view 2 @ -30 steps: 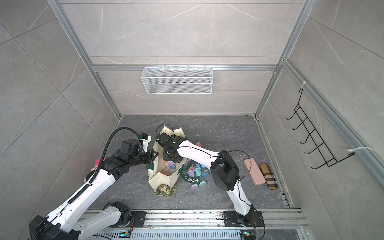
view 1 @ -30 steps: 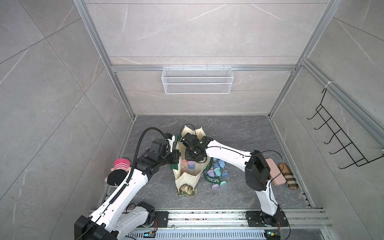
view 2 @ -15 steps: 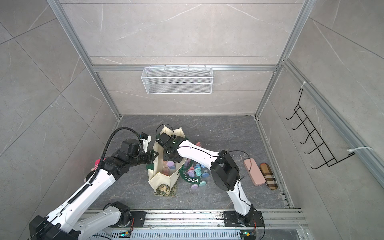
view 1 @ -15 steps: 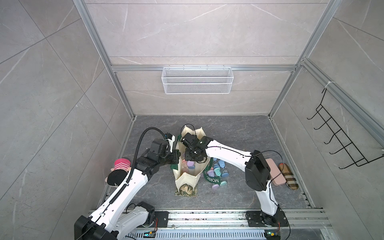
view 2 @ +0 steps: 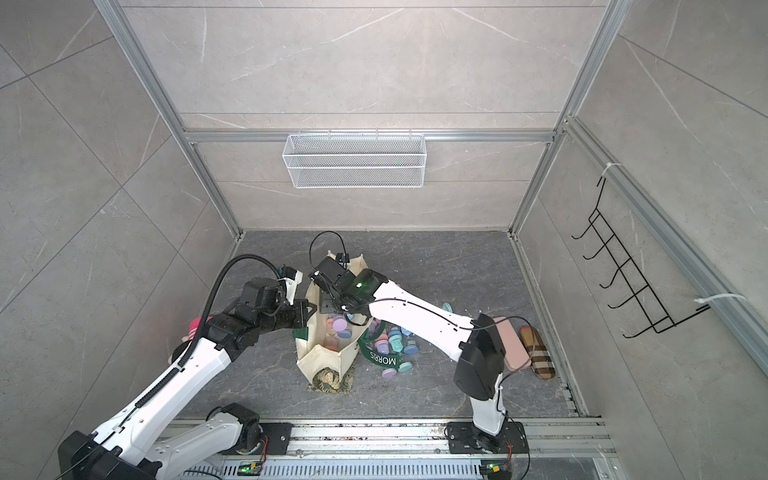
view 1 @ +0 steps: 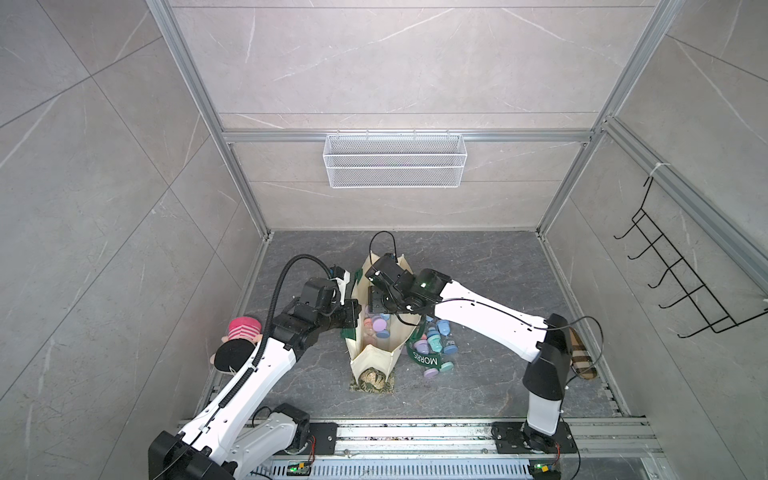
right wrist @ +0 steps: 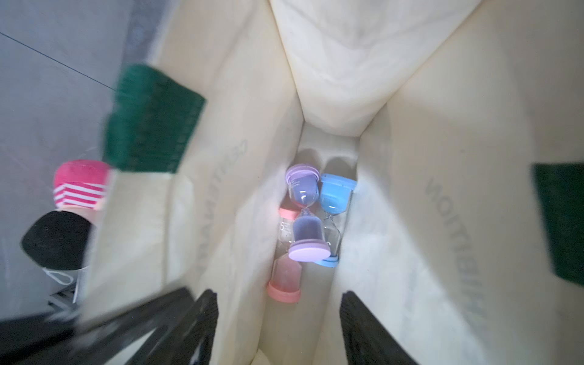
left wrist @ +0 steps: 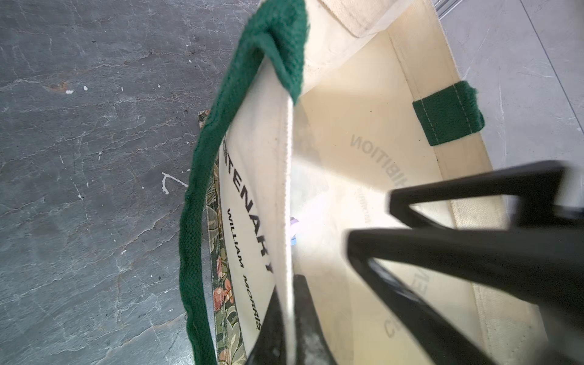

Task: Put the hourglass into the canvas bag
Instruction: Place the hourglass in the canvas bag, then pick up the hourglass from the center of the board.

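Right end effector (right wrist: 279, 294) is hanging over the mouth of the canvas bag (view 1: 374, 359). Its two fingers are standing apart and are holding nothing. Right below it, at the bottom of the bag, the purple hourglass (right wrist: 305, 218) is lying on a pink hourglass (right wrist: 284, 281) and touching a blue hourglass (right wrist: 335, 202). Left end effector (left wrist: 289, 316) is pinching the bag's top edge tight, one finger inside and one outside. More hourglasses (view 1: 434, 338) are lying outside the bag, near the right end effector.
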Tool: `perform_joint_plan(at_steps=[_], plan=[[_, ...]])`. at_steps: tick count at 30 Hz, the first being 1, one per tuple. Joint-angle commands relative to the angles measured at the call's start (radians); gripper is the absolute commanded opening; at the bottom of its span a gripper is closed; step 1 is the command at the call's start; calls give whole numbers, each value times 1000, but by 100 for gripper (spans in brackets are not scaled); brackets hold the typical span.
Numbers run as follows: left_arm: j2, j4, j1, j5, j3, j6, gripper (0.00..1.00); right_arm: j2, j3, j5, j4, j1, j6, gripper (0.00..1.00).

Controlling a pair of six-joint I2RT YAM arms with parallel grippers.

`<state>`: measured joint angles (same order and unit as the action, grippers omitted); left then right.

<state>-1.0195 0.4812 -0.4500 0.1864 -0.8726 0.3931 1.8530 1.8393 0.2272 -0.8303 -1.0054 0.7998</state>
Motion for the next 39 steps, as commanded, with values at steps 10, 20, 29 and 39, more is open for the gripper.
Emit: perform_joint_plan(at_steps=[10,20,29,39], plan=[[15,-21,-5,16,-12,-10,0,-336,-163,344,-74,8,-13,67],[15,-18,-7,12,-14,-10,0,-407,-362,325,-192,209,180,67],[19,-18,-7,15,-13,-9,0,-350,-531,172,-133,386,214,68],[27,-17,-8,18,-13,-10,0,-199,-573,101,-35,494,188,67]])
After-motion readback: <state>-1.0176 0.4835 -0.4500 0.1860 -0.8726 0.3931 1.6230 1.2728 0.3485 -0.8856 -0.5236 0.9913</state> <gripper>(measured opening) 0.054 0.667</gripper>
